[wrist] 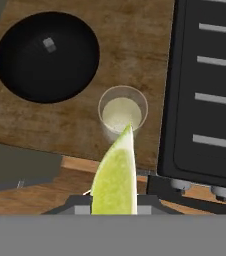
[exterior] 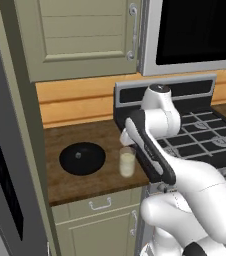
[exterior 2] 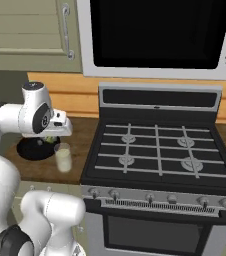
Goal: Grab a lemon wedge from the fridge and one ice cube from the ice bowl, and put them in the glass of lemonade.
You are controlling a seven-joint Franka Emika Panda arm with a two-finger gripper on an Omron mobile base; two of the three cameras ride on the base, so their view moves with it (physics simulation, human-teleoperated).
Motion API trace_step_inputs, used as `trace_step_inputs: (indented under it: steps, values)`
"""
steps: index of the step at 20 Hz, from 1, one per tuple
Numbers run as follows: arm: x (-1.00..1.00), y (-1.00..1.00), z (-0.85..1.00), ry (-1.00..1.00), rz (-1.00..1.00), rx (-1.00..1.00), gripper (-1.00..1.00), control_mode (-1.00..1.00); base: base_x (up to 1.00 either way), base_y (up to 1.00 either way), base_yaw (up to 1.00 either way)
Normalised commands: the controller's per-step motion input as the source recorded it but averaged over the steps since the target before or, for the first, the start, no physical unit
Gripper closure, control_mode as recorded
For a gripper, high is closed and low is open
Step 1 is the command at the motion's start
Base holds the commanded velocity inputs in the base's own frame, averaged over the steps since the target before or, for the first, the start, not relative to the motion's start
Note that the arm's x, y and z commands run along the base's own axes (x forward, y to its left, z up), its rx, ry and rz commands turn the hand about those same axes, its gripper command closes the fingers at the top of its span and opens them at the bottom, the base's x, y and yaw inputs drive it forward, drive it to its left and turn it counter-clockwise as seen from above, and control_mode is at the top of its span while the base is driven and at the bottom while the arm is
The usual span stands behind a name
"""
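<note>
1. The lemon wedge (wrist: pixel 116 176) is pinched in the gripper (wrist: pixel 116 202), hanging above and just to one side of the glass of lemonade (wrist: pixel 122 113), so I'd guess a drop comes next.
2. The ice bowl (wrist: pixel 47 56) sits left of the glass on the wooden counter (wrist: pixel 130 45), with one cube (wrist: pixel 48 44) in it.
3. The stove (exterior 2: pixel 157 145) is close on the right; nothing's blocking the way.

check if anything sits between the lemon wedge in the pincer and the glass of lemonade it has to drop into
Nothing visible does. In the hand view the lemon wedge, held in the pincer, points at the open mouth of the glass of lemonade, with only bare counter around it. The ice bowl sits off to one side.
</note>
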Motion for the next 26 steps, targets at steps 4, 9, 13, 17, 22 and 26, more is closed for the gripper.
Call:
trace_step_inputs:
  steps: [4,9,13,17,22,26]
  values:
    - [0.26,0.01,-0.39,0.10,0.00,-0.01,1.00,-1.00,0.00,0.00,0.00]
    - [0.07,0.05,-0.29,0.00,0.00,0.00,1.00,-1.00,0.00,0.00,0.00]
    - [0.09,0.02,-0.68,0.00,0.00,0.00,1.00,-1.00,0.00,0.00,0.00]
    - [0.32,0.06,-0.40,0.00,0.00,-0.04,1.00,-1.00,0.00,0.00,0.00]
    - [0.41,0.00,-0.04,0.00,0.00,-0.03,1.00,-1.00,0.00,0.00,0.00]
    - [0.40,0.00,0.00,0.00,0.00,0.00,1.00,-1.00,0.00,0.00,0.00]
